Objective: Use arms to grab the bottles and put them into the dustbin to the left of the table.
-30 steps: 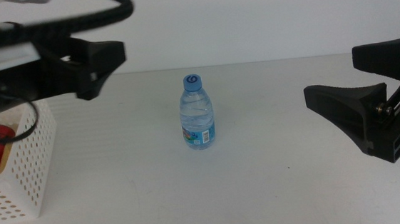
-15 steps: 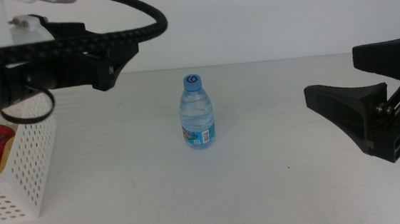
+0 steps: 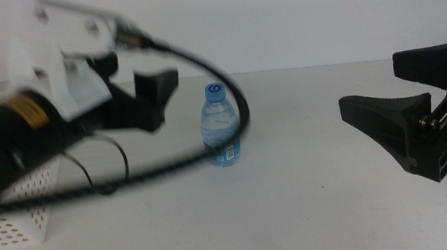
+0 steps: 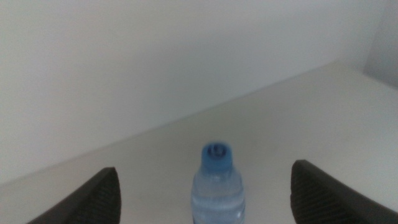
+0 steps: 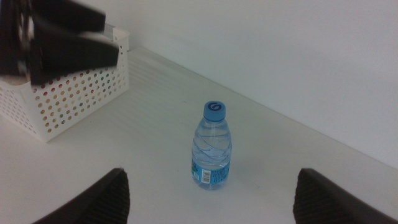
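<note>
Setting: White table (image 3: 310,214) under a plain pale wall, with one small clear water bottle (image 3: 221,125) standing upright near the middle, blue cap on.

Dustbin: Perforated white dustbin (image 3: 23,213) sits at the table's left edge, mostly hidden in the middle view behind the arm; the right wrist view shows its holed wall (image 5: 68,93) well apart from the bottle.

Left gripper: Within the last second the left gripper (image 3: 153,98) swings away from above the dustbin to just left of the bottle, jaws spread wide and holding nothing; its wrist view frames the bottle (image 4: 216,180) squarely between them.

Right gripper: The right gripper (image 3: 397,95) waits at the table's right side, unmoved, jaws parted and empty.

What it means: The swing suggests a drop-off is finished and the water bottle is the next target; the bottle itself has not shifted.

Next: Likely a forward reach and a close around the bottle's body.
</note>
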### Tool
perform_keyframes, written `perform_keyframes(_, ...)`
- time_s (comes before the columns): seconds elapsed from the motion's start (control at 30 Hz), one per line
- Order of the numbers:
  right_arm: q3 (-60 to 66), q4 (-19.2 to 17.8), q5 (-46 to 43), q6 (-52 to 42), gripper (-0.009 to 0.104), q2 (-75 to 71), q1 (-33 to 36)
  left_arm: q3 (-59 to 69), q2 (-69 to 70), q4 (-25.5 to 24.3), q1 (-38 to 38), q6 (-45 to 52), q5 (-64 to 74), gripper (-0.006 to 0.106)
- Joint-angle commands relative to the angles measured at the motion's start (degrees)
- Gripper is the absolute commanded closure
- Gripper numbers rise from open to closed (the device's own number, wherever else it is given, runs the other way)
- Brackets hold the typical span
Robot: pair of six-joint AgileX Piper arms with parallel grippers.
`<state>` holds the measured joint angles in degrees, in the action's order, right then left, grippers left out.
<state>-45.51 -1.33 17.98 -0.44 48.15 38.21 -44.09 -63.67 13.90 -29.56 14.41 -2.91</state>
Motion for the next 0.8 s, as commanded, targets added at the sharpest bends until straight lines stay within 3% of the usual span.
perform_keyframes(0.0, -1.4, -0.46, -3.99, -0.21, 0.024, -0.38, -0.22, 2.19, 0.31, -1.1, -0.74, -2.01, -9.22, 0.01)
perform_keyframes(0.33, -1.4, -0.46, -3.99, -0.21, 0.024, -0.38, -0.22, 10.63, -3.8, -1.83, -1.27, -2.29, -20.66, 0.01)
perform_keyframes(0.57, -1.4, -0.46, -3.99, -0.21, 0.024, -0.38, -0.22, 10.63, -11.7, -5.69, -5.16, -1.64, -25.48, 0.01)
perform_keyframes(0.77, -1.4, -0.46, -3.99, -0.21, 0.024, -0.38, -0.22, 10.63, -17.41, -9.8, -4.89, -11.67, -36.62, 0.01)
